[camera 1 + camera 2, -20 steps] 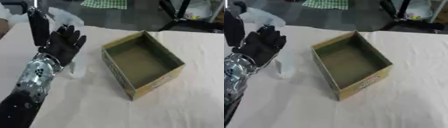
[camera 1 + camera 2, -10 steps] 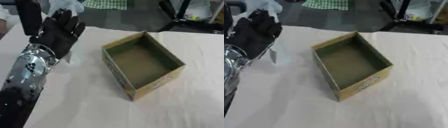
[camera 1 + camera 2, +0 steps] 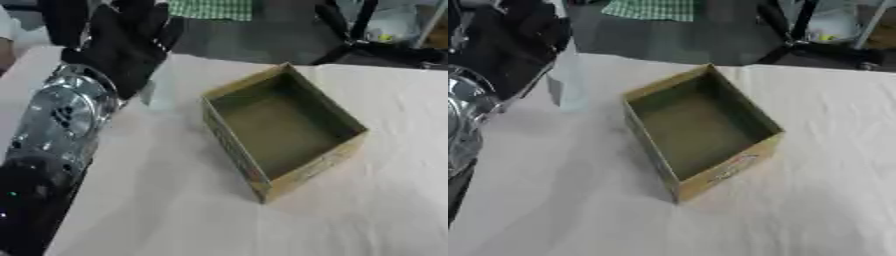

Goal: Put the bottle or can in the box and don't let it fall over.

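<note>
My left hand (image 3: 122,42) is black, on a silver forearm that comes in from the lower left, and its back faces me at the upper left. A clear, pale bottle (image 3: 568,82) shows below and to the right of the hand, upright and mostly hidden behind it. The fingers seem curled round it. The open cardboard box (image 3: 229,135) stands empty in the middle of the table, to the right of the bottle and apart from it. My right hand shows in no view.
A cream cloth (image 3: 175,210) covers the table. Beyond the far edge stand dark stand legs (image 3: 350,30) and a green checked cloth (image 3: 210,9). A person's pale sleeve (image 3: 5,35) shows at the left edge.
My left hand has risen, and the clear bottle has gone up with it. The box has stayed in place.
</note>
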